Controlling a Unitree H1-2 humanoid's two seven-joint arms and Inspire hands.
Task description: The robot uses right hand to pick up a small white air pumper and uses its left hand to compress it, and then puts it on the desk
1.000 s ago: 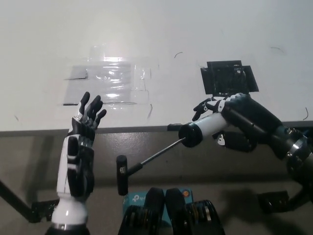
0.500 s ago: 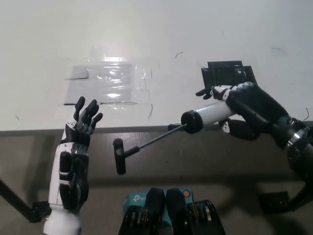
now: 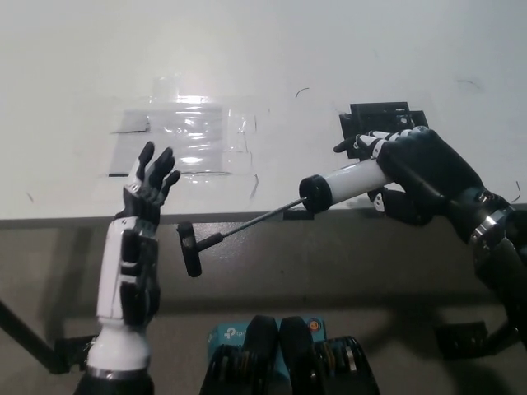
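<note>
Head view. Air pumper (image 3: 342,182): white barrel clamped in the black right hand (image 3: 412,169), held over the desk (image 3: 263,66) front edge; rod extended, its T-handle (image 3: 189,248) hanging off the desk, just beside the white left hand (image 3: 146,193). Left hand: fingers spread, apparently touching nothing.

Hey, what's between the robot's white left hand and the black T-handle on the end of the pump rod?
Nothing. In the head view, the open left hand stands just left of the pump's handle, with only a bare gap over the desk edge between them.
</note>
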